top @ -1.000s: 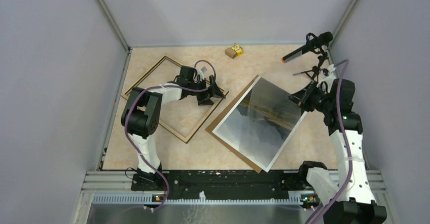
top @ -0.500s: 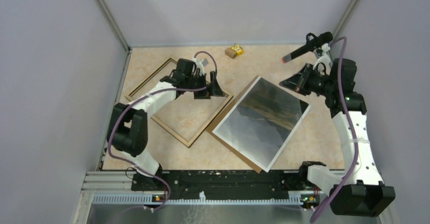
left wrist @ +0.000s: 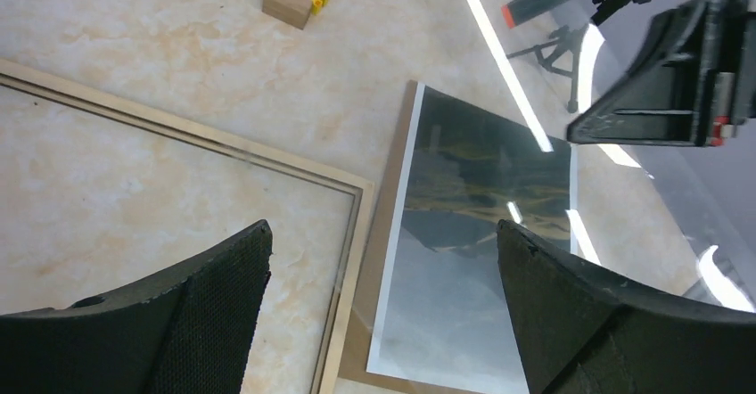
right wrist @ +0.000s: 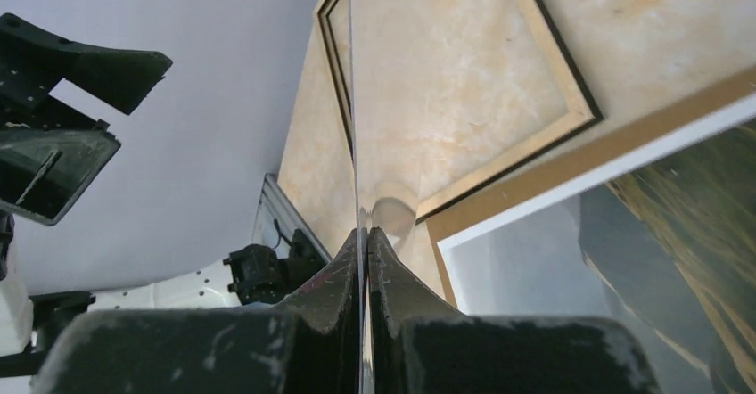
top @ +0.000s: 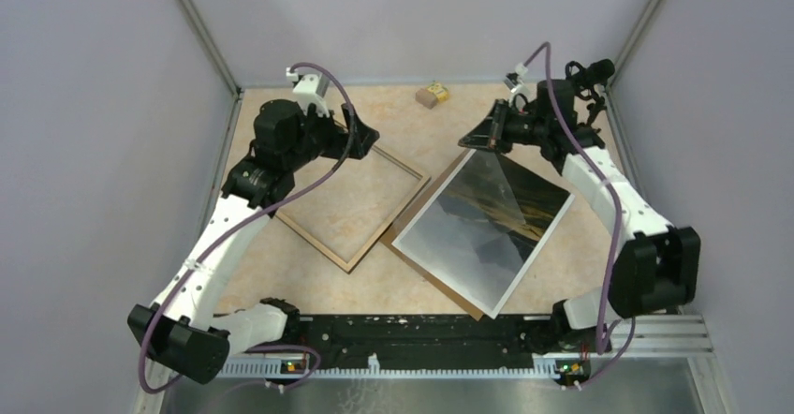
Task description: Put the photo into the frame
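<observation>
One photo (top: 487, 227) laid on one backing board (left wrist: 386, 225), beside one frame (top: 387, 222); one clear sheet (right wrist: 355, 100) pinched over photo by right gripper (right wrist: 363, 233); left gripper (top: 363, 131) spread wide, empty; box (top: 432, 94), microphone (top: 585, 69) behind.

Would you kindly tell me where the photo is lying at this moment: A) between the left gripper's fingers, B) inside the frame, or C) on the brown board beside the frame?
C: the photo lies flat on the brown board, next to the frame and not inside it.

Beige marbled tabletop (top: 440, 128) between plain grey-lilac walls (top: 94, 105)
</observation>
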Robot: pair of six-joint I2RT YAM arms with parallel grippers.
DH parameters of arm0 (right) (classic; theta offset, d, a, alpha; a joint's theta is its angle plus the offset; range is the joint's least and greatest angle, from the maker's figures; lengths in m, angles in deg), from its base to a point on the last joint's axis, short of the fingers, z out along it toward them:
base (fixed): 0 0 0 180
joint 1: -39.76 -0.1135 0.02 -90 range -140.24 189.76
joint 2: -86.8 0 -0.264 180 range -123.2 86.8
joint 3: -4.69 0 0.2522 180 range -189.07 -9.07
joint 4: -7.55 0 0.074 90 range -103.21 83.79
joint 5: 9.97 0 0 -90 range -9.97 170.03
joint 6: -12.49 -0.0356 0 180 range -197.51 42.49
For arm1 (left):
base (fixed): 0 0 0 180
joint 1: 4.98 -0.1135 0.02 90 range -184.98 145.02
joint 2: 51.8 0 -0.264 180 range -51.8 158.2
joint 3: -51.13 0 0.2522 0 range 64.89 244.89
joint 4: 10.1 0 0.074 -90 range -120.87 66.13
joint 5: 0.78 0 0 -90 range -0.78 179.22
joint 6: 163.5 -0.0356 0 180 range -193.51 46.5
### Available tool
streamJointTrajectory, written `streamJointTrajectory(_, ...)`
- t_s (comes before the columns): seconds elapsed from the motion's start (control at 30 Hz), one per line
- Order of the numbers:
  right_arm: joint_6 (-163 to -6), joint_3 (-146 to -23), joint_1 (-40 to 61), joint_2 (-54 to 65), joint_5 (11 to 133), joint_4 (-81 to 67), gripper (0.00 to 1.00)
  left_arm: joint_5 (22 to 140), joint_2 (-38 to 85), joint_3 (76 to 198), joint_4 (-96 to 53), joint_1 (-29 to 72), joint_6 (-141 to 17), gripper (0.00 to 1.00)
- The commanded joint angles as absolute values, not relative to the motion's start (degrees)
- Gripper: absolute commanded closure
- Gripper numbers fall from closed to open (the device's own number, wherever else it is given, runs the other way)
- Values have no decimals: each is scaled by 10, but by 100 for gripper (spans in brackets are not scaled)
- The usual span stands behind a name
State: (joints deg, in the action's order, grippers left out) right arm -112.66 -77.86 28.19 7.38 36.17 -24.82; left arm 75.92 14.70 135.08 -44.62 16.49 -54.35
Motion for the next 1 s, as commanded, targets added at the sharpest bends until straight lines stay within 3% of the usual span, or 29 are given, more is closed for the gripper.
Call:
streamJointTrajectory(0.0,-1162,-855,236,6,328,-145,100,773,148,1357,-438,165,-559,2)
streamJointTrajectory(0.27,-1249,-888,216,-93,264,-28,100,788,148,1328,-471,155,-520,2)
streamJointTrajectory(0.53,-1283,-840,236,-64,238,26,100,574,72,1193,-378,-30,-341,2)
streamJointTrajectory(0.63,-1305,-813,249,-44,232,53,100,483,75,1123,-294,-70,-262,2)
streamJointTrajectory(0.8,-1322,-799,257,-18,228,71,100,365,93,984,18,-93,-94,2)
streamJointTrajectory(0.97,-1344,-801,258,-6,226,89,100,329,115,953,93,-91,-71,2)
